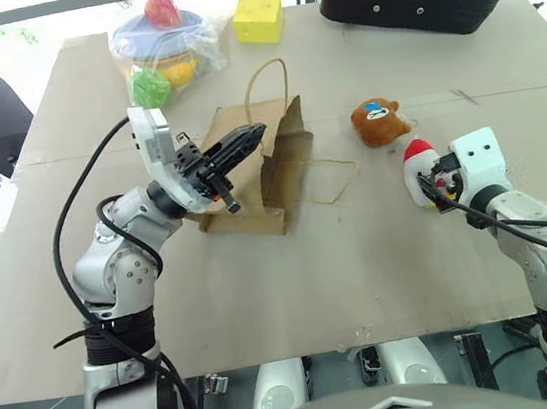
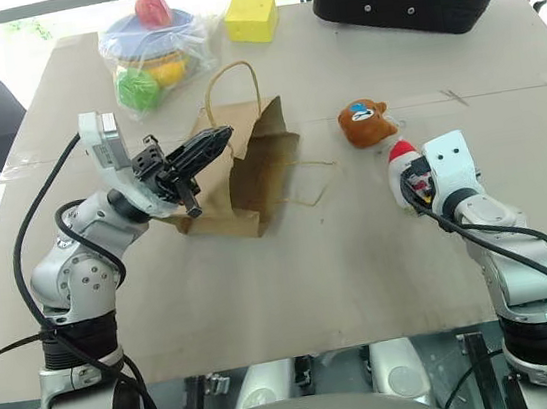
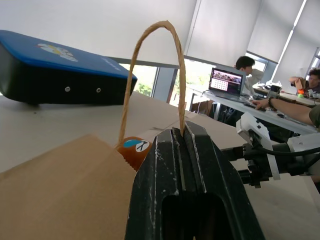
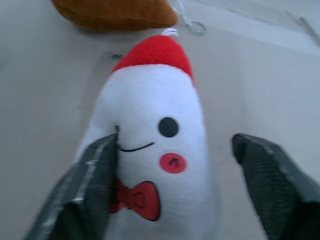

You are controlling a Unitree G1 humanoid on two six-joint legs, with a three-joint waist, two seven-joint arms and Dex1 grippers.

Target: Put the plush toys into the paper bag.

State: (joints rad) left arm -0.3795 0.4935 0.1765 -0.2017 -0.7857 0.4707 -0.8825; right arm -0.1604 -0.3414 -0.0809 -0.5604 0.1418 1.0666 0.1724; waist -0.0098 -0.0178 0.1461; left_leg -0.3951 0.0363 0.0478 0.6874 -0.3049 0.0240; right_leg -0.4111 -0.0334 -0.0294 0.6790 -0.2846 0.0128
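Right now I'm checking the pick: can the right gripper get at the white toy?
Probably yes: the right gripper is open, its fingers either side of the white toy, one finger touching it, nothing between.

**Camera setup**

Both head views look forward and down over the counter (image 1: 295,292), sharing the paper bag (image 1: 250,182) and both toys. The left wrist view looks level along its tool (image 3: 186,131); the right wrist view sits close on the white toy (image 4: 155,130).
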